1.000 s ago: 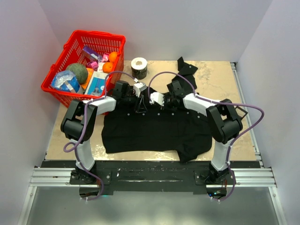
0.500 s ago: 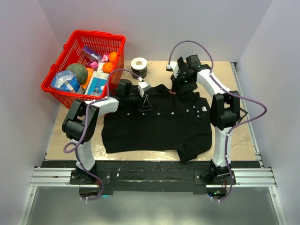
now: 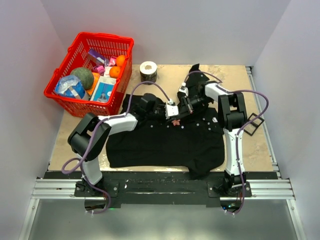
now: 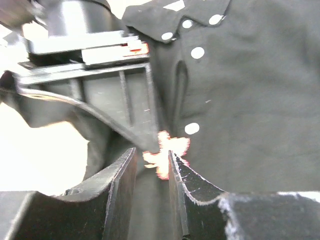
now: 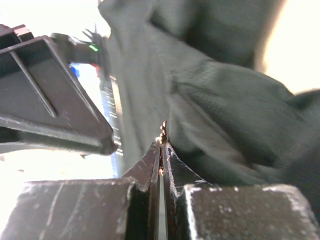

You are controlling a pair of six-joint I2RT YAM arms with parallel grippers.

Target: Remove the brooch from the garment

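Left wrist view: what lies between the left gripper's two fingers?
The brooch sits between the fingertips of the left gripper, with the garment behind it. The left wrist view shows this; whether the fingers touch it is unclear.

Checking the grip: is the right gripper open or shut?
Shut. The right wrist view shows the right gripper with its jaws pressed together, no gap, tips at the black shirt. Whether they pinch anything cannot be told.

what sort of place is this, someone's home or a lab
Probably a robot lab cell, not a home: left arm and right arm bolted at the table edge, bare pale walls boxing it in, a red basket of fruit and packets.
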